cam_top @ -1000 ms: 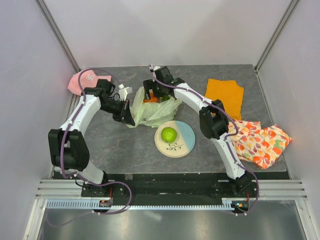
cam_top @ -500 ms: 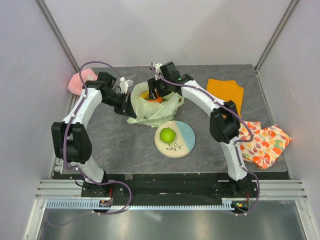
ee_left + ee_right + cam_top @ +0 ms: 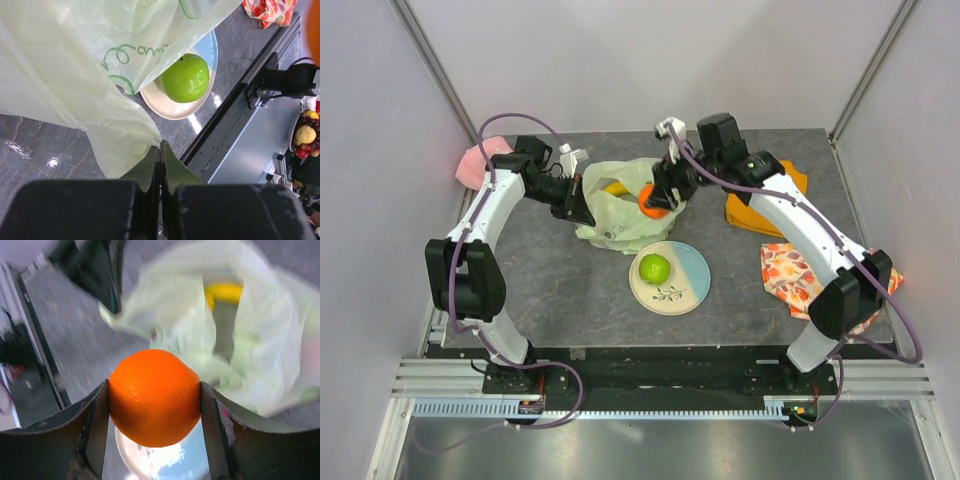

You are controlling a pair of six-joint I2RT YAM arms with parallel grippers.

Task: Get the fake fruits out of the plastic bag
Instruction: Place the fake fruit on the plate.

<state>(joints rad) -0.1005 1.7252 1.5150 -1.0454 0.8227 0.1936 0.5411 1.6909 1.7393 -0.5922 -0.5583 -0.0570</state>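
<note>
The right jaws stand partly open around the orange, one finger pressed to each side of it, and hold it clear of the plastic bag, just above the bag's edge. The left jaws are pinched fully shut, with the bag's thin film caught at their tips so the mouth stays up and open. Left of the right jaws, inside the bag, a yellow banana shows. Below them and toward the arm bases sits the plate with the green apple already on it.

I'd judge the step to be carrying the orange to that plate. It should travel high enough to clear the bag's rim, come down on the bare part of the plate beside the apple, and be let go low, because a round glossy fruit will roll. The left jaws should keep their pinch so the bag doesn't collapse over the banana.

The table is dark grey and stone-patterned, shut in by pale walls with metal posts at the corners. An orange cloth lies under the right arm, a flowered cloth nearer its base, and a pink cap is beyond the left jaws.
</note>
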